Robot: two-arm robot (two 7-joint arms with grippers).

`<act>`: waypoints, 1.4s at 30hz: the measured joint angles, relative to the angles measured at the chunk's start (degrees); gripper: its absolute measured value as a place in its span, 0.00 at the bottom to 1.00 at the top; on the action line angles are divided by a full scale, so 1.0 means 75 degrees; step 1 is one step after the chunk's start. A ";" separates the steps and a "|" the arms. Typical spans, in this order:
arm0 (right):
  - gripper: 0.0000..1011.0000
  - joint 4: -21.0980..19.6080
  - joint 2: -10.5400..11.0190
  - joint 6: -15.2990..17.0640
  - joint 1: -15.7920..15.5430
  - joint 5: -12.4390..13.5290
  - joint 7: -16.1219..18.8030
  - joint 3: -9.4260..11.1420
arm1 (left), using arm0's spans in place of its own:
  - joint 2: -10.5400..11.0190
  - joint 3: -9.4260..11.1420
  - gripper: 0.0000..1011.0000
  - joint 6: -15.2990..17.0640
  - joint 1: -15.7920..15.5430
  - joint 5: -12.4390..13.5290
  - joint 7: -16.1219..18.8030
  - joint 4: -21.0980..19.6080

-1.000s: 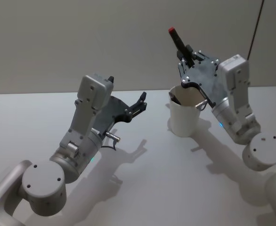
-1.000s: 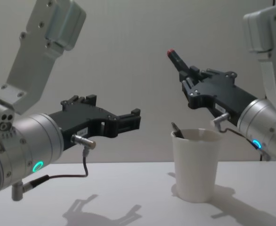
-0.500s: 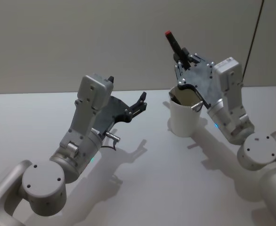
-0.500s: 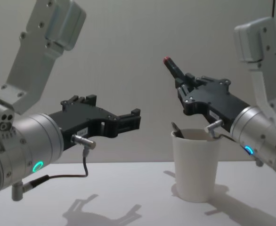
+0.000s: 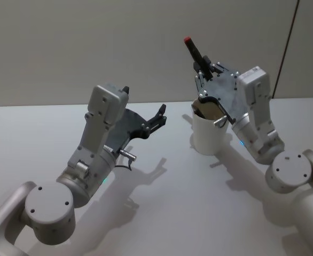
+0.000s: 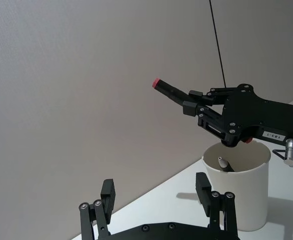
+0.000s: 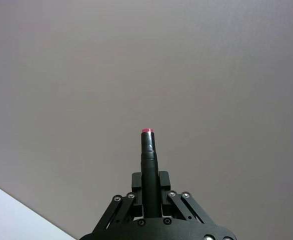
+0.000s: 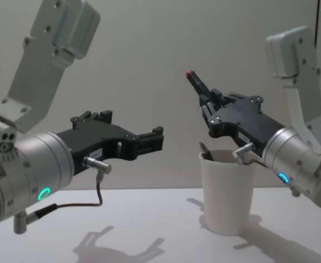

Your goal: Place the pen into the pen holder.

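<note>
I am holding the red-tipped pen in the right gripper, fingers closed on it, tilted above the paper cup toward the worktop's far edge. Releasing now risks it striking the rim and tipping out. The left gripper is idling with fingers spread.

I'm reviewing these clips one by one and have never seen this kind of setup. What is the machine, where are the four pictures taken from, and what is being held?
This is a robot with two arms, each ending in a gripper. One picture looks down from its head, one looks across the table from its chest, and one camera sits on each wrist.

On the white table stands a white paper cup, the pen holder, with one pen already leaning inside.

The right gripper hangs above the cup's rim, shut on a dark pen with a red end that points up and away. The right wrist view looks along that pen.

The left gripper hovers open to the cup's left, holding nothing.
</note>
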 joint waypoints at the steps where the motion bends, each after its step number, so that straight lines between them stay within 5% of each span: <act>1: 0.18 0.0009 -0.0001 -0.0005 0.0001 0.0027 0.0001 0.0001 | 0.0000 0.0000 0.99 0.0000 0.0000 0.0000 0.0000 0.0000; 10: 0.20 0.0007 0.0010 -0.0008 -0.0039 0.0177 0.0024 0.0016 | 0.0000 0.0000 0.99 0.0000 0.0000 0.0000 0.0000 0.0000; 34: 0.91 -0.0061 0.0029 0.0028 -0.0101 0.0308 0.0077 0.0034 | 0.0000 0.0000 0.99 0.0000 0.0000 0.0000 0.0000 0.0000; 42: 0.99 -0.0519 0.0109 0.0446 -0.0321 0.0661 0.0196 0.0080 | 0.0000 0.0000 0.99 0.0000 0.0000 0.0000 0.0000 0.0000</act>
